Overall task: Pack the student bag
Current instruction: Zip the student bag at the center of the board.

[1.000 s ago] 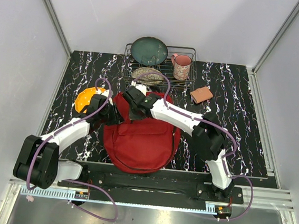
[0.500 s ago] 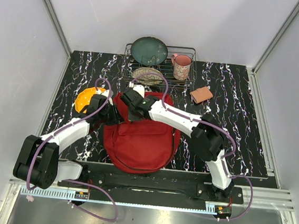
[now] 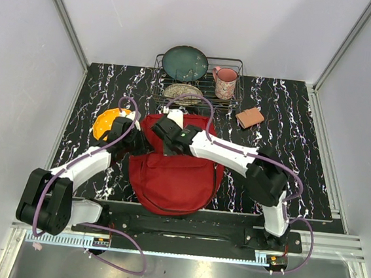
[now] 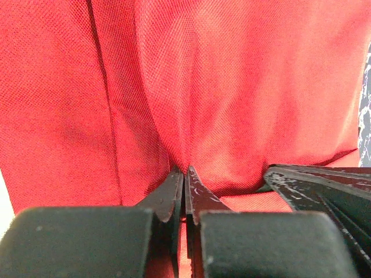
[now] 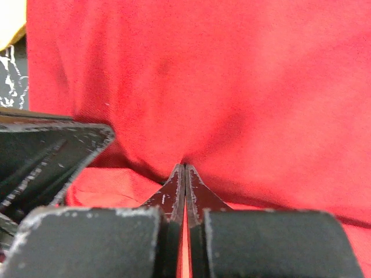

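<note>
Lying flat on the black marbled table (image 3: 302, 157), the student bag (image 3: 175, 177) is taking up the middle, its rounded base pointing toward the arm bases and its top end toward the wire dish rack (image 3: 207, 88) just beyond it. Both arms are reaching to the seam across the bag's middle, seemingly to pull the opening apart for packing. The left gripper (image 4: 184, 172) is pinching a fold of red fabric at the seam's left end, jaws pressed together. The right gripper (image 5: 184, 168) is at the seam just beside it, likewise squeezed tight. An orange object (image 3: 105, 124) is waiting just left of the bag and a brown block (image 3: 249, 117) off its top right. Compared with a second ago, the right arm is sitting lower over the bag, its elbow nearer the bases, while the left arm is holding its place.
</note>
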